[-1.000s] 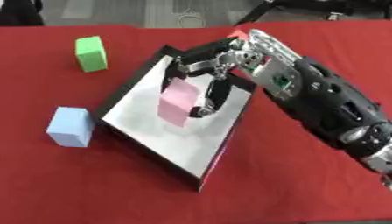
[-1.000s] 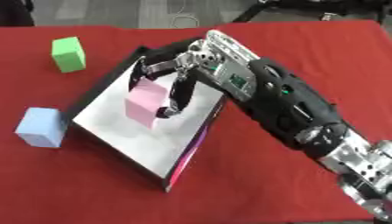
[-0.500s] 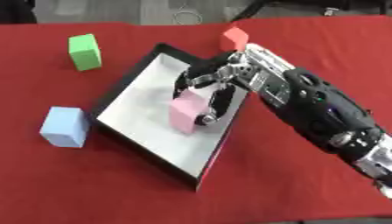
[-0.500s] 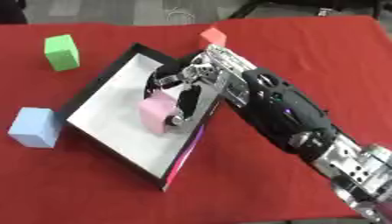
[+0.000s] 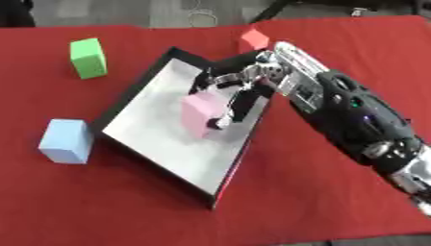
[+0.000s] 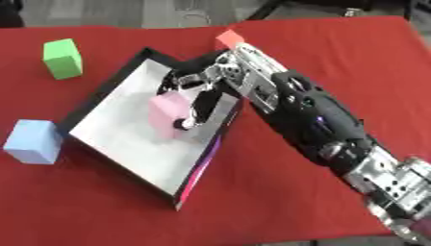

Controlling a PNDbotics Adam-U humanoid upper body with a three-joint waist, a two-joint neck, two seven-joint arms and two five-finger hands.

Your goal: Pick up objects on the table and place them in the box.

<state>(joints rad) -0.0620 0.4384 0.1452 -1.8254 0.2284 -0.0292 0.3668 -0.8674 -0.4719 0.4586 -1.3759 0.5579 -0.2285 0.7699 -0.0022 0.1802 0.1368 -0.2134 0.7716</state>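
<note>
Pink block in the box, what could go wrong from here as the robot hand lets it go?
1. The robot hand has fingers curled round the pink block; opening unevenly could tip it or drag it back up.
2. The hand and forearm cross the box's right wall, so withdrawing might nudge the box.
3. The red block sits just behind the arm and may be knocked on the way out.
</note>
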